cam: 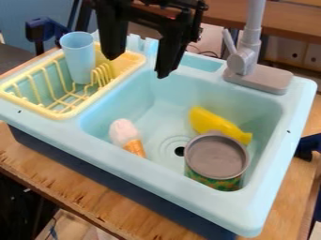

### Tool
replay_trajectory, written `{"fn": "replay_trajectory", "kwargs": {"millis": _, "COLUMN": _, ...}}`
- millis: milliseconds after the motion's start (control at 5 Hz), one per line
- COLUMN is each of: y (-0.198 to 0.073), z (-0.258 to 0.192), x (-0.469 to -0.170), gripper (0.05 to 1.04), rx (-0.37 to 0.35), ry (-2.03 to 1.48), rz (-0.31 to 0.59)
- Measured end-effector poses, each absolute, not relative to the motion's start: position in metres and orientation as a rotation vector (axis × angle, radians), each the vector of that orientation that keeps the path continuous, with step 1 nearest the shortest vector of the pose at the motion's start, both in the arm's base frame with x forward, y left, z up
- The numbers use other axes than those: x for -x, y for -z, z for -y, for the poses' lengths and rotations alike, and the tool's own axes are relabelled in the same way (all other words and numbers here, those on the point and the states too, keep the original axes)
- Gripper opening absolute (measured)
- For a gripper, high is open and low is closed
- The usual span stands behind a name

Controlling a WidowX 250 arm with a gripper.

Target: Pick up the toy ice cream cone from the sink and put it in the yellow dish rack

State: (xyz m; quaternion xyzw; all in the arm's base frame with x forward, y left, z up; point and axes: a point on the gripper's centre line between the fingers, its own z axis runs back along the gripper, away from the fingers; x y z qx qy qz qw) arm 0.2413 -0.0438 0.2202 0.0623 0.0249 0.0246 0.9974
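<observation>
A plain light-blue cup (79, 58) stands upright, mouth up, in the yellow rack (70, 112). In the light-blue sink (160, 96), an ice cream cone (126, 133) with a pale pink top and orange cone lies on its side, while a curved yellow banana (213, 122) lies just behind a grey-topped can (217, 157) with a green patterned side.
</observation>
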Motion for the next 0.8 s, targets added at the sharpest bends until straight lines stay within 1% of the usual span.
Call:
{"fn": "replay_trajectory", "kwargs": {"millis": 200, "y": -0.214, "z": 0.044, "x": -0.241, "gripper": 1.007, "rx": -0.131, "ry": -0.049, "rz": -0.077}}
{"fn": "replay_trajectory", "kwargs": {"millis": 400, "y": -0.201, "z": 0.042, "x": -0.247, "gripper": 1.008, "rx": -0.130, "ry": -0.036, "rz": -0.048}}
{"fn": "replay_trajectory", "kwargs": {"millis": 800, "y": -0.165, "z": 0.017, "x": -0.256, "gripper": 1.008, "rx": -0.118, "ry": -0.134, "rz": -0.009}}
